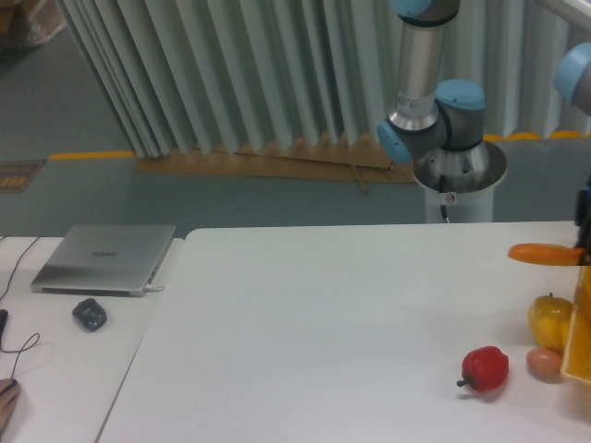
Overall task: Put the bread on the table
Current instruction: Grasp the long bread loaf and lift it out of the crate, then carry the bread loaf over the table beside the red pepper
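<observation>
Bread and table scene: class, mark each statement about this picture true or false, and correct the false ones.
1. The bread lies flat on the table. False: it hangs above it, at the right edge.
2. The red pepper sits on the table. True.
3. The laptop is open. False: it is closed.
4. A yellow fruit is right of the pepper. True.
5. The tool shows clearly. False: it is cut off at the frame edge.
</observation>
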Motion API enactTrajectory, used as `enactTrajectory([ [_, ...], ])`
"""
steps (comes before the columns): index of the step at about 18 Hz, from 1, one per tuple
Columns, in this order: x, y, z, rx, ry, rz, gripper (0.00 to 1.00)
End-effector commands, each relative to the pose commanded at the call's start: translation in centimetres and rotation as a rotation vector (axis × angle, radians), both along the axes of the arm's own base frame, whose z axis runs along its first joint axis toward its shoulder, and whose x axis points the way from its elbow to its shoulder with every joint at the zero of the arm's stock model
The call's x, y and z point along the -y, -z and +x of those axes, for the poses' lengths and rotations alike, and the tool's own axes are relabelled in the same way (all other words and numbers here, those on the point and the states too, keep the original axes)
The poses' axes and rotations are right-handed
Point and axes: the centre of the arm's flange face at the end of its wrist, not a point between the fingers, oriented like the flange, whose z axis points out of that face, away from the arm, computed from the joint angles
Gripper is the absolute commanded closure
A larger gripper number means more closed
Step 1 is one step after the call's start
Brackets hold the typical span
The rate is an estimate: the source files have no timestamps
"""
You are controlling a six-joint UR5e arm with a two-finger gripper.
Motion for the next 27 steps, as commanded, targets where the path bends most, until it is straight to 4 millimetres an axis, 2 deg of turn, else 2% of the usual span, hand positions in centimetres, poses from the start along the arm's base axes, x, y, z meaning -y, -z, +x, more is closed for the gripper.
enactTrajectory([
  [5,-5.4,-1.3,5.2,0.002,-0.133,0.005,0.72],
  [9,-9.4,-1.7,8.5,-0.047,-0.209,0.039,0.72],
  [15,-14.2,-0.3,11.6,-0.084,-0.305,0.086,0.72],
  [18,-15.6,1.2,13.6,-0.082,-0.292,0.067,0.72],
  [20,-15.7,2.2,14.9,-0.079,-0.275,0.044,0.72],
  [23,-16.8,3.0,16.8,-0.074,-0.300,0.028,0.72],
  [27,-16.1,4.5,17.9,-0.077,-0.283,-0.029,0.72],
])
